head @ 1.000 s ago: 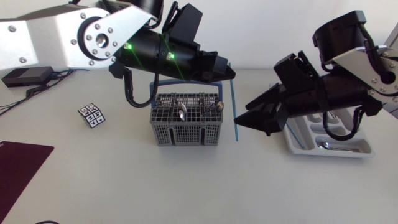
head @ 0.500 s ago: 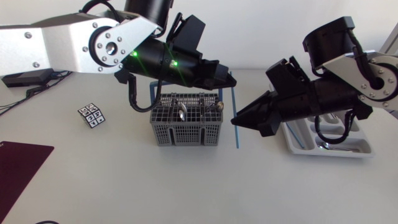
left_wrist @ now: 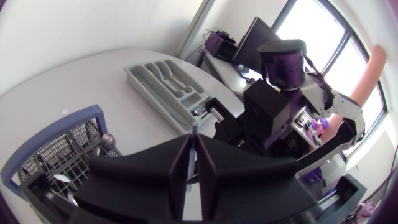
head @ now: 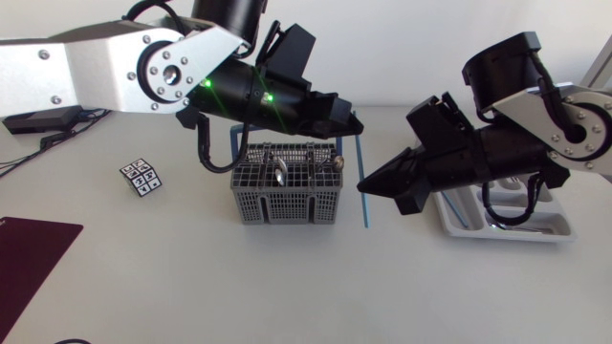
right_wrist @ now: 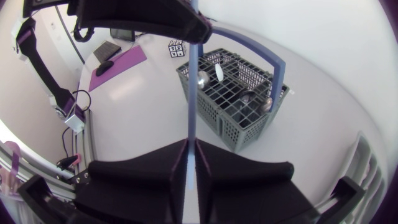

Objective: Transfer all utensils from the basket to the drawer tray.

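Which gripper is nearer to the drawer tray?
Right. The right gripper sits between the drawer tray and the basket, its arm over the tray; the left gripper is over the basket's back edge.

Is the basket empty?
No, a spoon stands in the basket, its bowl showing above the grid.

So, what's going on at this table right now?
The two arms meet beside the basket. The left pincer holds the upper end of a thin blue stick, which hangs roughly upright between the basket and the tray. The right pincer looks closed on the stick lower down, so this is probably a handover. More utensils stand in the basket. The right arm partly hides the tray.
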Available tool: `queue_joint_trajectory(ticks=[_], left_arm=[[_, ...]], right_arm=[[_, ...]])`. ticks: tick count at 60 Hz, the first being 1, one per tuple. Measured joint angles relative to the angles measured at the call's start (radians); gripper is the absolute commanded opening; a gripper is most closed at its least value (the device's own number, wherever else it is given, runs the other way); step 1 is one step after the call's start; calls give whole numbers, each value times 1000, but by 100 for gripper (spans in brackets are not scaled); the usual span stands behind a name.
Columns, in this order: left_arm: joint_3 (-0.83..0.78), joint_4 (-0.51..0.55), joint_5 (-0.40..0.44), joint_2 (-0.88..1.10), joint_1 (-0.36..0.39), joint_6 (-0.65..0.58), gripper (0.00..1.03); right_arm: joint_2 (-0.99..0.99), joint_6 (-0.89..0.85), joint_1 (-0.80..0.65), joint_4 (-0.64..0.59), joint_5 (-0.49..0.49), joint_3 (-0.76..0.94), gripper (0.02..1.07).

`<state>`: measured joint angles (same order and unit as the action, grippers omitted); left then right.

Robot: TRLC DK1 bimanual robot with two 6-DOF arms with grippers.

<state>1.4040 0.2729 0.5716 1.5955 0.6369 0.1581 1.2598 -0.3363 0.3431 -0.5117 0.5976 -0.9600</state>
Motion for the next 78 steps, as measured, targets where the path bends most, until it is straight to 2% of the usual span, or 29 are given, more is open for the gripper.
queue_joint_trajectory(ticks=[11, 20, 30, 37, 46, 63, 78], left_arm=[[6, -2, 0, 0, -14, 6, 63], [37, -12, -27, 0, -47, 18, 69], [66, -19, -63, -13, -84, 16, 70], [74, -10, -123, -27, -112, -20, 72], [69, 0, -241, -45, -117, -113, 71], [-60, -63, -473, -59, -24, -294, 71], [-127, -172, -576, -32, 34, -370, 71]], right_arm=[[0, -1, 9, -5, 0, 29, 8], [0, -13, -11, -19, -3, 40, 8], [0, -43, -119, -38, -3, 45, 8], [19, -69, -243, -39, -10, 45, 8], [112, -100, -408, -40, -35, 30, 8], [322, -122, -596, -42, -116, -86, 8], [460, -119, -640, -41, -180, -190, 10]])
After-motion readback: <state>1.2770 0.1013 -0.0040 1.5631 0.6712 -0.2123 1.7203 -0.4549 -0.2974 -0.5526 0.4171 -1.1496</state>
